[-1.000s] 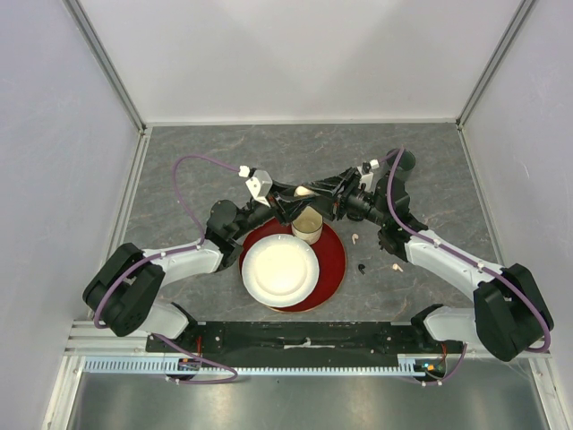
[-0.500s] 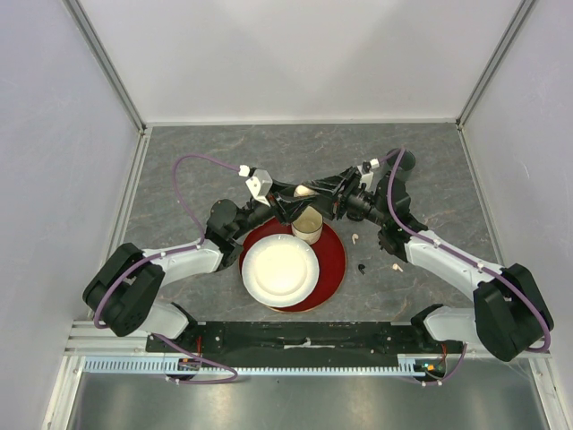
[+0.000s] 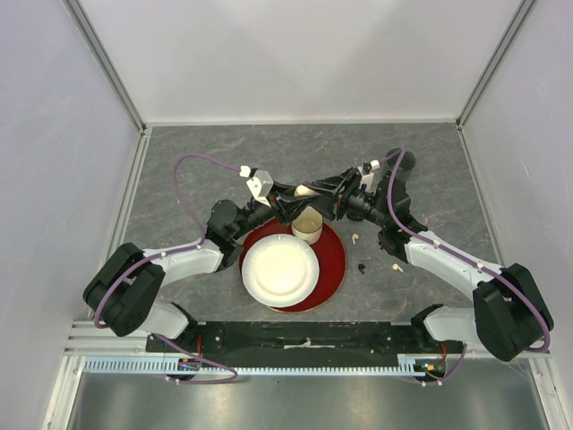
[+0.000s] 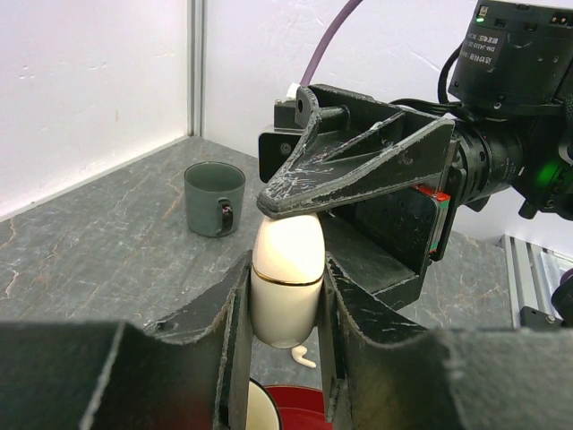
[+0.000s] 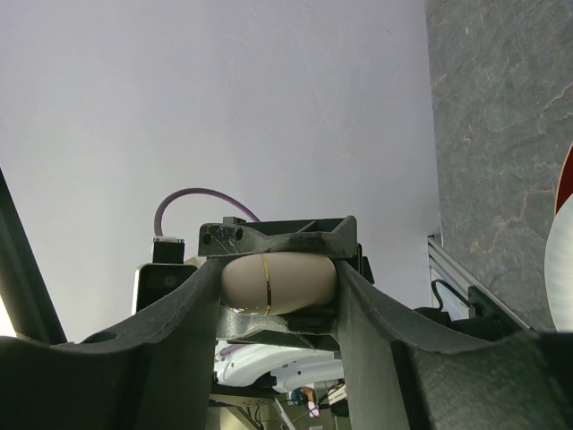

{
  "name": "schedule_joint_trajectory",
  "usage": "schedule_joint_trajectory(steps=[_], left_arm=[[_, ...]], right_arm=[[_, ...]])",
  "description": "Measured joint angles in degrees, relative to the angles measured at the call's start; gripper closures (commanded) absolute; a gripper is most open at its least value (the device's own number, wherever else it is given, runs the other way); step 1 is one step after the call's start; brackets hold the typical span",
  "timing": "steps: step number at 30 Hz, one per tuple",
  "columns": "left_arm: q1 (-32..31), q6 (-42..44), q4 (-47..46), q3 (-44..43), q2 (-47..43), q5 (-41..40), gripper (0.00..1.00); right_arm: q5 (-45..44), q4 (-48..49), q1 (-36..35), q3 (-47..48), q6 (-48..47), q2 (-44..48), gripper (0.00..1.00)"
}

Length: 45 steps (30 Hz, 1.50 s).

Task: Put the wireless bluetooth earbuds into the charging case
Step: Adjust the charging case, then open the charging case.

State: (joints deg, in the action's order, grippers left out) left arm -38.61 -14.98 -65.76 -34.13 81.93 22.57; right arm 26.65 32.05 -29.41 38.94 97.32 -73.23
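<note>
The charging case (image 3: pixel 304 190) is a cream egg shape with a thin gold seam, closed, held in the air above the paper cup (image 3: pixel 307 227). My left gripper (image 4: pixel 286 279) is shut on its lower half (image 4: pixel 286 296), fingers pressed on both sides. My right gripper (image 5: pixel 277 285) is shut on the same case (image 5: pixel 277 282), one finger at each end. In the top view the left gripper (image 3: pixel 295 193) and right gripper (image 3: pixel 315 189) meet at the case. Three earbuds lie on the table to the right: a white one (image 3: pixel 356 238), a black one (image 3: pixel 362 267) and another white one (image 3: pixel 397 266). One white earbud (image 4: pixel 304 356) shows below the case.
A red plate (image 3: pixel 335 258) carries a white plate (image 3: pixel 279 269) and the paper cup, right under the grippers. A dark green mug (image 4: pixel 215 199) stands on the table beyond the case in the left wrist view. White walls enclose the table on three sides.
</note>
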Motion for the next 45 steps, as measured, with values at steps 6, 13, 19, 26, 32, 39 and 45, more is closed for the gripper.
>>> schedule_joint_trajectory(steps=[6, 13, 19, 26, 32, 39, 45], left_arm=[[-0.04, 0.0, -0.37, 0.02, 0.22, 0.15, 0.98], [-0.07, -0.42, -3.91, 1.4, 0.66, 0.11, 0.98], [-0.07, 0.33, -7.26, 7.02, 1.77, 0.52, 0.98], [-0.11, 2.64, -7.58, 11.52, 0.98, 1.84, 0.98], [-0.11, 4.07, -7.69, 12.92, -3.48, 3.8, 0.98], [-0.11, 4.92, -8.13, 14.64, -7.87, 6.64, 0.98], [-0.11, 5.05, -8.11, 14.91, -7.93, 8.11, 0.98]], right_arm=[[0.0, -0.35, 0.02, 0.11, -1.55, 0.02, 0.52], [0.5, -3.54, 0.0, 1.18, -6.62, 0.15, 0.11], [0.37, -9.49, 0.0, 3.32, -14.25, 0.33, 0.02], [-1.49, -22.62, -0.13, 11.04, -36.13, 3.65, 0.02], [-4.02, -34.93, -2.86, 18.45, -61.35, 5.49, 0.02], [-3.1, -42.77, -5.9, 17.73, -74.9, 6.88, 0.03], [-1.29, -43.12, -6.38, 17.51, -77.24, 8.11, 0.04]])
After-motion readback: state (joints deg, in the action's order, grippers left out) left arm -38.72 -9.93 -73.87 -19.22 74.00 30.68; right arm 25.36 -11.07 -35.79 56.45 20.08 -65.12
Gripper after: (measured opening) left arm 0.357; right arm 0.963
